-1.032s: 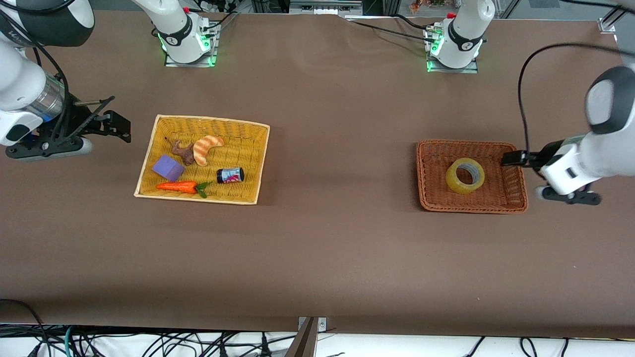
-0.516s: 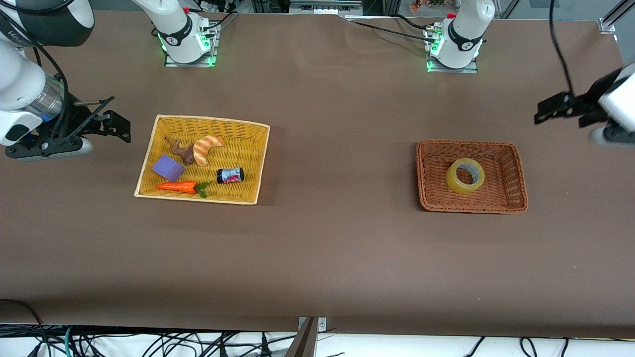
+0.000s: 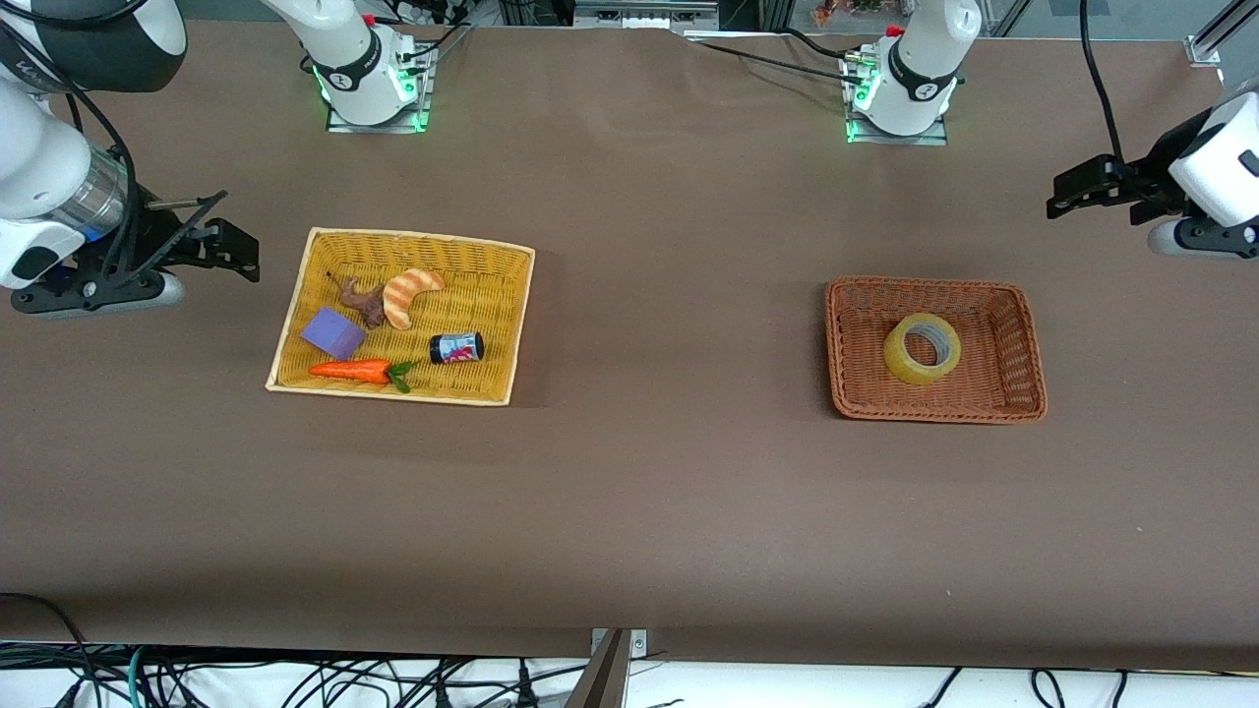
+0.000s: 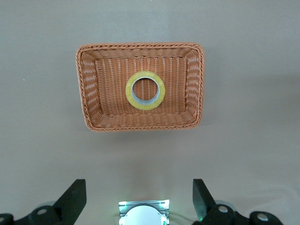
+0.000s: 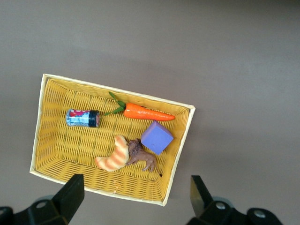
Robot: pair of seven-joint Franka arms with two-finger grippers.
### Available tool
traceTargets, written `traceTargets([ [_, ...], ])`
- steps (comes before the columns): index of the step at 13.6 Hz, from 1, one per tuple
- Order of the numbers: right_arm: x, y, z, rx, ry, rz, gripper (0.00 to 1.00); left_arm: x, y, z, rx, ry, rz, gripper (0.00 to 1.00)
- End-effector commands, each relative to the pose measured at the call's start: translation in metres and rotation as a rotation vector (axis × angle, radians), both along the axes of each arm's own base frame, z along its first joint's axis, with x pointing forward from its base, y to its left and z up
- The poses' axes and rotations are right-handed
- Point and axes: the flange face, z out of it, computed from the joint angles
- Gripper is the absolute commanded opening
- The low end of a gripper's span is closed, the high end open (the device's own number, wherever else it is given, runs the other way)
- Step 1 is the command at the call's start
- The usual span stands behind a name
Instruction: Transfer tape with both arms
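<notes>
The tape [image 3: 922, 348], a yellowish ring, lies flat in the brown wicker basket [image 3: 836, 344]; it also shows in the left wrist view [image 4: 146, 90], inside the same basket [image 4: 140, 126]. My left gripper [image 3: 1067, 195] is open and empty, high over bare table at the left arm's end, apart from the basket; its jaws [image 4: 138, 194] stand wide. My right gripper [image 3: 236, 251] is open and empty over bare table beside the yellow basket [image 3: 285, 339], at the right arm's end; in the right wrist view the gripper [image 5: 136, 192] stands wide over that basket's rim [image 5: 108, 192].
The yellow basket holds a purple block [image 3: 333, 332], a carrot [image 3: 351, 371], a striped croissant [image 3: 410, 293], a brown toy animal [image 3: 364, 301] and a small dark can [image 3: 456, 347]. The arm bases [image 3: 372, 79] [image 3: 900, 88] stand at the table's back edge.
My left gripper rose from the brown basket's edge and drew away toward the left arm's end of the table. The tape stayed in the basket. The right arm has not moved.
</notes>
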Motion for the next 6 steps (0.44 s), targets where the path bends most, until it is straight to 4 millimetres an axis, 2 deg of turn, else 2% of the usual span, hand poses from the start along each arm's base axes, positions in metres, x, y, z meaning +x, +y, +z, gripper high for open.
traceTargets([
  [1, -0.0036, -0.002, 0.0084, -0.01, 0.0, -0.015, 1.0, -0.0066, -0.0023, -0.0002, -0.008, -0.011, 0.002, 1.0],
  [6, -0.0038, -0.0002, 0.0084, -0.01, 0.0, -0.011, 1.0, -0.0069, -0.0027, 0.0003, -0.01, -0.01, 0.006, 1.0],
])
